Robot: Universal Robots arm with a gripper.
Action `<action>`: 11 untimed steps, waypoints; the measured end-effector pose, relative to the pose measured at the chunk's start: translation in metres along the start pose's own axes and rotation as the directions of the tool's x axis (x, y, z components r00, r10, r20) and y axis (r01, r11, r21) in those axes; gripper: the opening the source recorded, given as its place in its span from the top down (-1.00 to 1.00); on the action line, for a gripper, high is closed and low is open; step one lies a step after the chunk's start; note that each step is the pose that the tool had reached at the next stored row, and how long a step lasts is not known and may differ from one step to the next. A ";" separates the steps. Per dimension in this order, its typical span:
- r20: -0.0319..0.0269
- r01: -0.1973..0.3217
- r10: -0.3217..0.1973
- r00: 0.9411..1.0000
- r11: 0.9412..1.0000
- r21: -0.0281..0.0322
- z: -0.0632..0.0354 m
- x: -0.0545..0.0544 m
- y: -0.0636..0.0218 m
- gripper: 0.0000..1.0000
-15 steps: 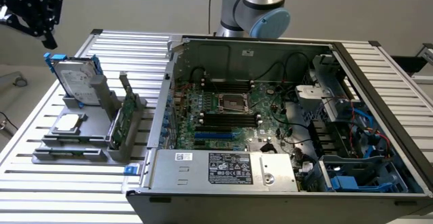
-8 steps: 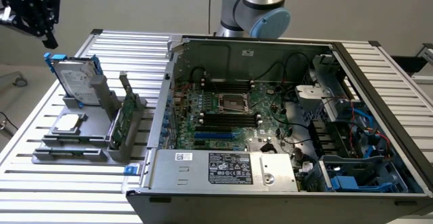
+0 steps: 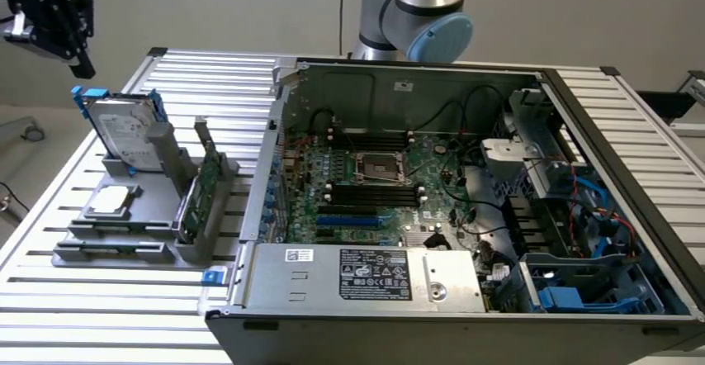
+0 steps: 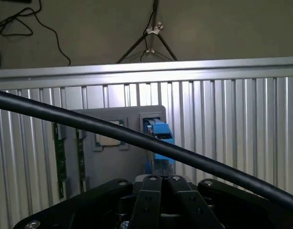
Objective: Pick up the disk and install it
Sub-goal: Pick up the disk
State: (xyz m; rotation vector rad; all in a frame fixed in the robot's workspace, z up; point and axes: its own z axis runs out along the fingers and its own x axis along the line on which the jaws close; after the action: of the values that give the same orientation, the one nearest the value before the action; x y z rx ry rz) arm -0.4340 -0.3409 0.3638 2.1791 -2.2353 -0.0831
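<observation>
The disk [image 3: 119, 130], a silver-grey drive with a white label and blue rails, stands upright in the grey holder [image 3: 165, 160] on the exterior view's left. My black gripper [image 3: 79, 66] hangs in the air above the disk and a little toward the exterior view's left, apart from it. In the wrist view the fingers [image 4: 151, 191] are pressed together with nothing between them, so the gripper [image 4: 163, 180] is shut and empty. Beyond them the disk [image 4: 158, 132] shows edge-on as a blue carrier in the holder [image 4: 108, 164].
A small square silver chip [image 3: 111, 202] lies on the holder and a thin green circuit card [image 3: 190, 200] stands in it beside the disk. The open computer case [image 3: 276, 134] sits on the slatted metal table [image 3: 44, 241], with blue drive bays [image 3: 573, 295] at its near right corner. A black cable [image 4: 65, 119] crosses the wrist view.
</observation>
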 end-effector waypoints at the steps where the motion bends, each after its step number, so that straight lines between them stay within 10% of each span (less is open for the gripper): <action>1: 0.002 0.017 -0.017 1.000 1.000 0.000 0.0001 0.000 0.0000 0.79; 11: 0.010 0.172 -0.172 0.985 0.985 -0.004 0.0011 0.000 0.0001 0.76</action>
State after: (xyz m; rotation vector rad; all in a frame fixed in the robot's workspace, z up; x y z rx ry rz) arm -0.4342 -0.3409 0.3628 2.3698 -2.0442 -0.1014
